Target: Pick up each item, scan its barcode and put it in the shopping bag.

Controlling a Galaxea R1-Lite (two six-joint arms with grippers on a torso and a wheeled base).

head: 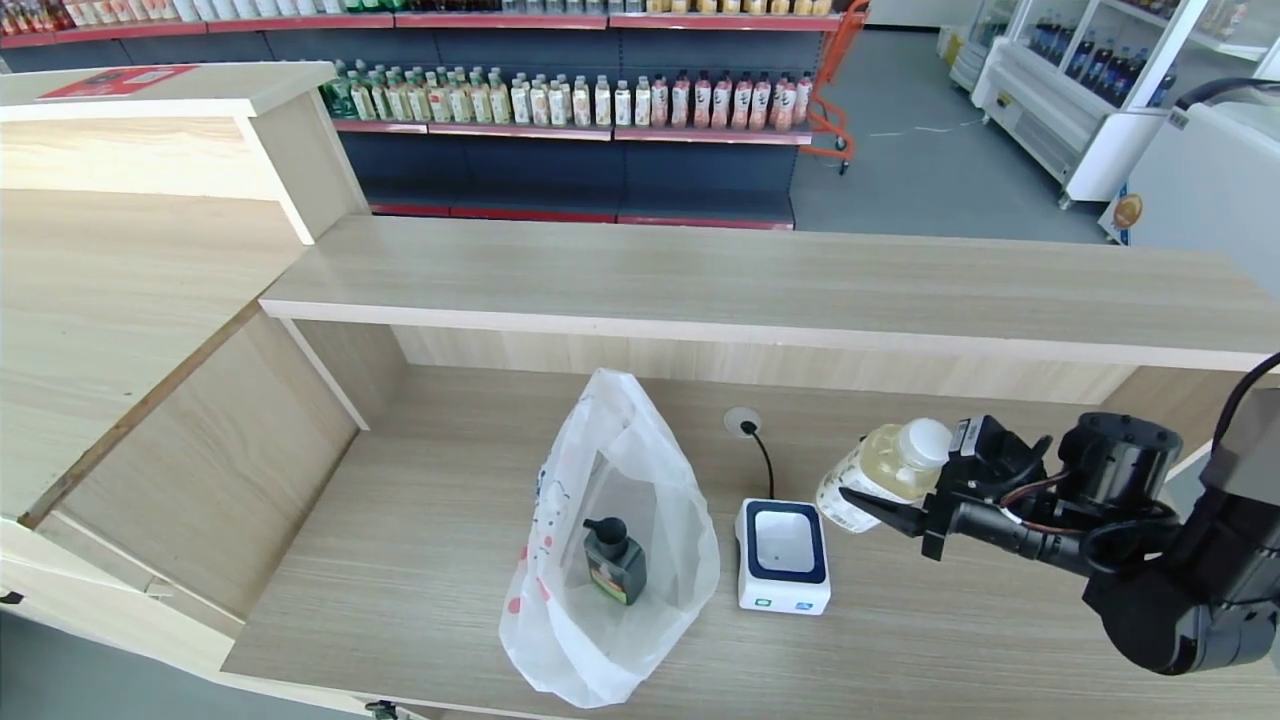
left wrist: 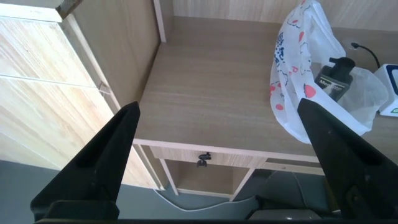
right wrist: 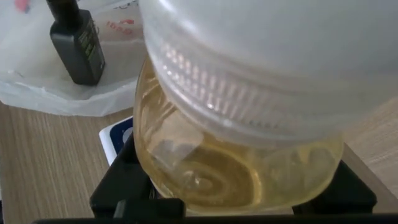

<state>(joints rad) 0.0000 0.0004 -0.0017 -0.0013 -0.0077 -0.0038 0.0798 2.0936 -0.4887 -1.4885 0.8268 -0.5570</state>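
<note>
Right end effector (head: 895,505) closed round a white-capped bottle (head: 880,462) of yellow liquid, tilted over the desk (head: 400,560), just right of the scanner (head: 783,555); we would turn its label squarely to the scanner window; cable (head: 762,455) behind; shopping bag (head: 560,600) beyond, dark pump bottle (head: 613,563) already inside; left end effector (left wrist: 219,109) spread wide, empty.

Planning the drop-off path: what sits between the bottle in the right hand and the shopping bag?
The barcode scanner, standing on the counter; the head view shows it.
</note>
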